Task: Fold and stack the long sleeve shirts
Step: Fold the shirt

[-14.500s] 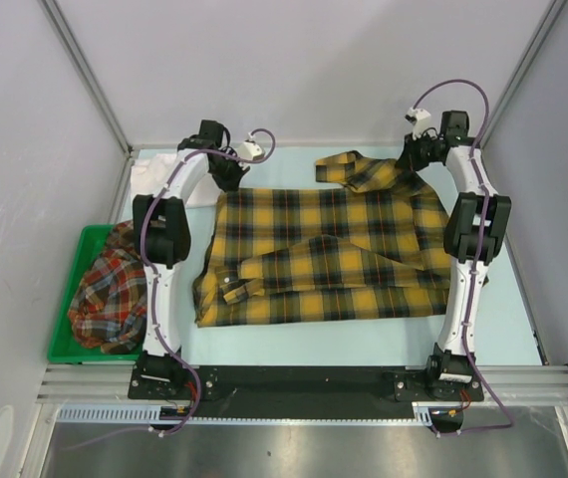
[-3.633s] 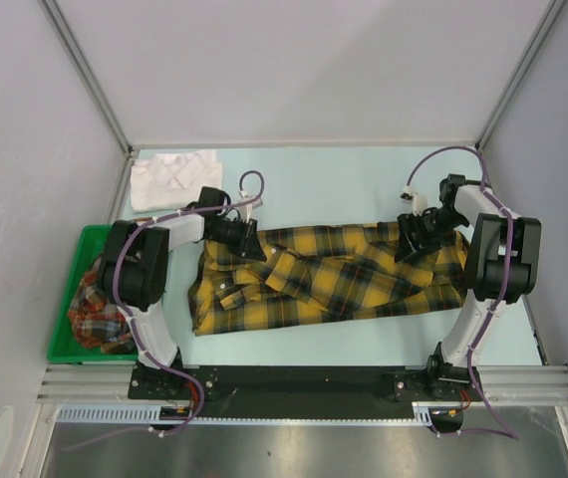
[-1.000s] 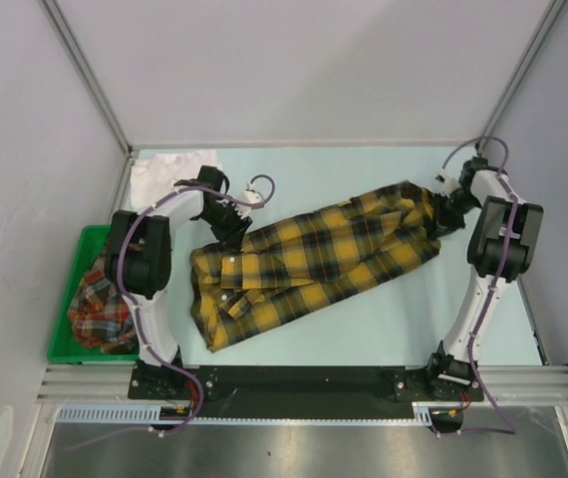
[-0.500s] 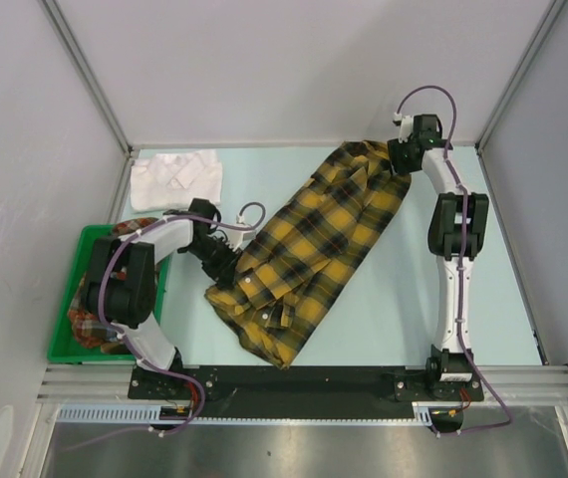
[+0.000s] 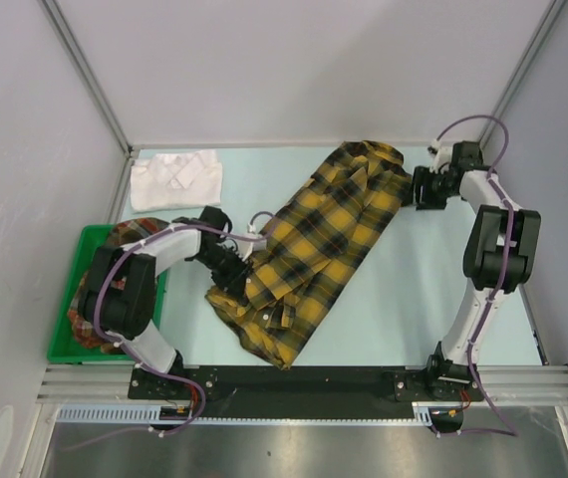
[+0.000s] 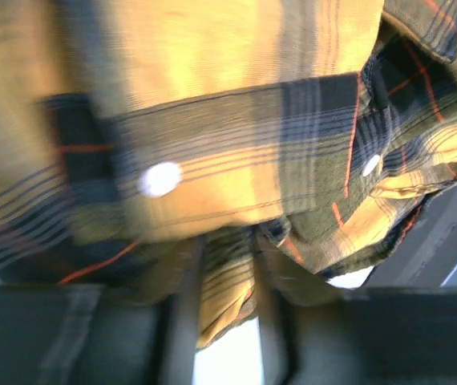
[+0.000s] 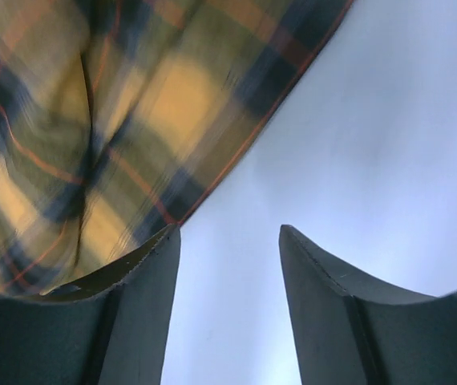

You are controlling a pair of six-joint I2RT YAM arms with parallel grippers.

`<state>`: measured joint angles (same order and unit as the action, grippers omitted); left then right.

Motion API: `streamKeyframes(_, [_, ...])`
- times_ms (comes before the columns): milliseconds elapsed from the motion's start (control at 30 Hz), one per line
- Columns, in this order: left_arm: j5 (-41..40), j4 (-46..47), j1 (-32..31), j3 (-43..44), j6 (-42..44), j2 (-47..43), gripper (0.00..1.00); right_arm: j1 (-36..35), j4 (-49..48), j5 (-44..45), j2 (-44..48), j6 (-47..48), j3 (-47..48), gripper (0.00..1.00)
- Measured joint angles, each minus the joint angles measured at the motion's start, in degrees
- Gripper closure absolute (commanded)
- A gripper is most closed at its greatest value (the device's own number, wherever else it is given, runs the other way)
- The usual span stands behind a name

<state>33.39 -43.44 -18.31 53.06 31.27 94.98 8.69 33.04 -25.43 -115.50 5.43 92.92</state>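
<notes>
My left pincer (image 6: 227,269) is slightly open at the yellow plaid shirt (image 5: 314,244), which lies slantwise from the far edge of the tabletop (image 5: 443,299) toward its near edge. My right pincer (image 7: 228,241) stands open just beside the shirt's far end, holding nothing.

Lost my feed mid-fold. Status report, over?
Left gripper slightly open at yellow plaid shirt, near left part. Right gripper open, off the cloth, beside far end. Shirt diagonal, rumpled, not yet stacked. Nothing lying on it.
</notes>
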Motion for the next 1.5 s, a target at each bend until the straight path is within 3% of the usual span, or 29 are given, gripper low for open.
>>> streamKeyframes(233, [-1.25, -0.61, 7.52, 12.48, 0.04, 0.31, 0.55, -2.78, -0.52, -9.84, -1.38, -7.17, -12.09, 0.47])
streamKeyframes(433, [-3.5, 0.11, 7.96, 16.55, 1.84, 5.4, 0.57, -7.04, -5.55, -15.13, -1.64, -13.66, -16.57, 0.54])
streamKeyframes(600, [-3.39, -1.73, 7.87, 16.33, 2.8, 13.05, 0.74, -7.78, -9.07, -15.63, -2.95, -17.4, -17.16, 0.78])
streamKeyframes(733, [-1.05, -2.08, 7.32, 14.73, 3.13, 12.9, 0.87, -7.39, -9.29, -15.8, -4.31, -18.67, -16.41, 0.97])
streamKeyframes(833, [1.53, -1.64, 4.83, 10.62, 2.69, 11.02, 0.93, -6.54, -7.04, -15.65, -6.08, -17.75, -13.68, 1.0])
streamKeyframes(1100, [11.98, -0.42, -11.43, 7.13, -5.49, 12.98, 0.97, -3.85, 0.04, -15.52, -12.9, -11.43, -1.25, 1.0])
streamKeyframes(1200, [17.33, 1.84, -13.81, 8.15, -11.8, 16.79, 0.97, -3.82, 1.97, -15.52, -14.93, -9.27, 2.58, 0.98])
streamKeyframes(1267, [18.88, 2.75, -13.66, 8.17, -15.26, 17.9, 0.9, -4.13, 2.64, -15.32, -15.37, -8.26, 3.69, 0.94])
streamKeyframes(1333, [18.91, 3.41, -13.03, 7.87, -17.25, 17.97, 0.73, -4.44, 2.97, -14.71, -15.39, -7.63, 3.98, 0.76])
streamKeyframes(1400, [19.61, 3.85, -12.15, 7.19, -19.34, 17.77, 0.64, -4.61, 3.15, -14.69, -15.39, -7.21, 4.31, 0.55])
streamKeyframes(1433, [19.91, 3.87, -11.69, 6.82, -19.67, 17.46, 0.56, -4.61, 3.1, -14.78, -15.32, -7.21, 4.48, 0.49])
streamKeyframes(1500, [19.96, 3.87, -10.38, 5.62, -19.96, 15.45, 0.5, -4.52, 3.13, -15.37, -14.67, -6.86, 5.01, 0.37])
